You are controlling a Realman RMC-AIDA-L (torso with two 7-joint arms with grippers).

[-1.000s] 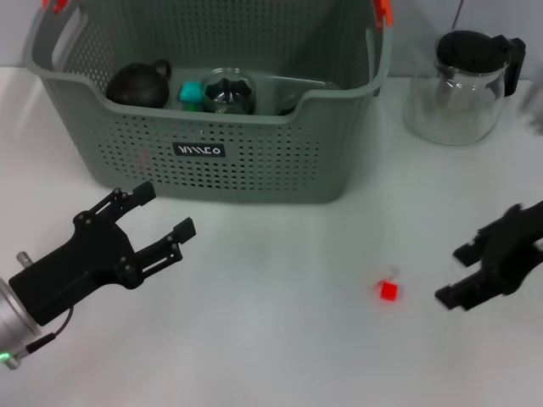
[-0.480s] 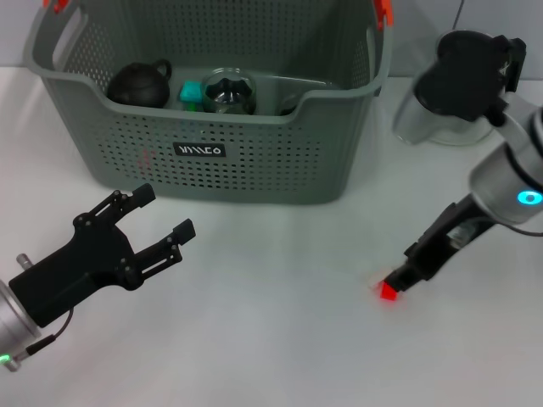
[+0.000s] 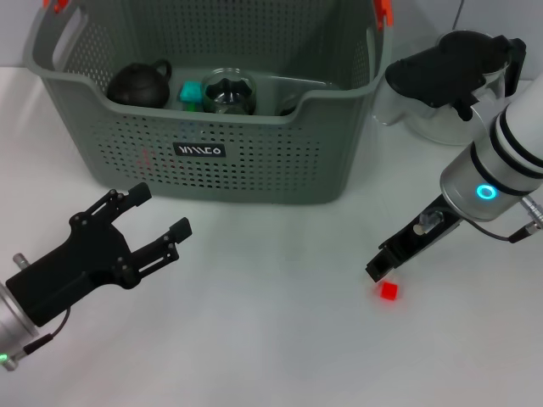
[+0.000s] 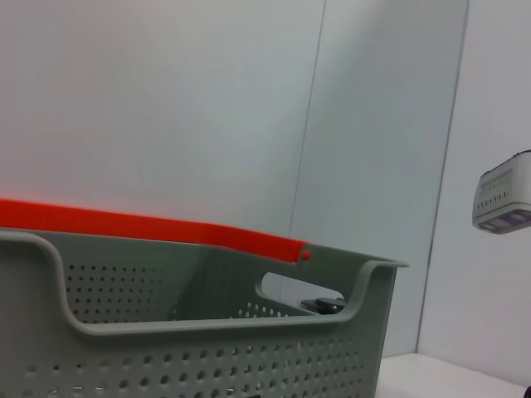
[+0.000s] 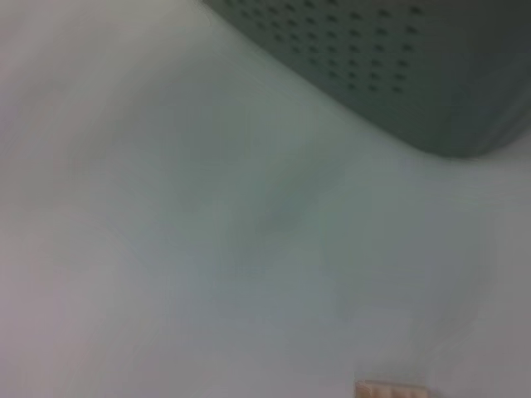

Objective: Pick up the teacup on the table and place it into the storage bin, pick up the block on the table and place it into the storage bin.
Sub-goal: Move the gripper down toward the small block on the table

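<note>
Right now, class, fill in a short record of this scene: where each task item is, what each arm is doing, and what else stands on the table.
block: small red block on the white table, not held
storage bin: holds a dark teapot and other items
right gripper: just above the block, apart from it
left gripper: open, in front of the bin
bystander: glass teapot beside the bin

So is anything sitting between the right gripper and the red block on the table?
Nothing visible. The right gripper hangs just above and beside the red block, with only bare table around it. The left gripper is parked, open, in front of the storage bin.
</note>
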